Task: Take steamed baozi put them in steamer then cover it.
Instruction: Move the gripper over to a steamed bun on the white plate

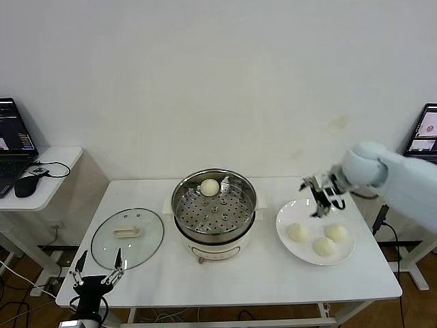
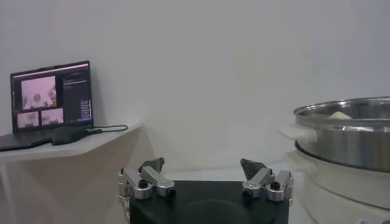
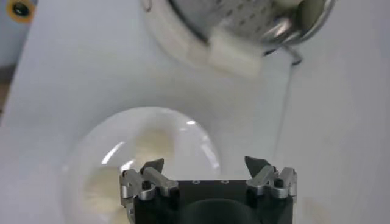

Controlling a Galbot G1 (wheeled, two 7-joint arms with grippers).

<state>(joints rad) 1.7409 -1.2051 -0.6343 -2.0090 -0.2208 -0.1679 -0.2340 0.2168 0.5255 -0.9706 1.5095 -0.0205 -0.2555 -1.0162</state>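
One cream-white baozi lies on the perforated tray at the back of the steel steamer at the table's middle. Three baozi lie on the white plate to its right. My right gripper is open and empty, hovering over the plate's far edge, above the buns. In the right wrist view the plate and pale buns show below the open jaws. My left gripper is open and empty at the table's front left corner, by the glass lid.
The steamer shows side-on in the left wrist view. A side desk with a laptop and mouse stands at the left. A second laptop is at the far right.
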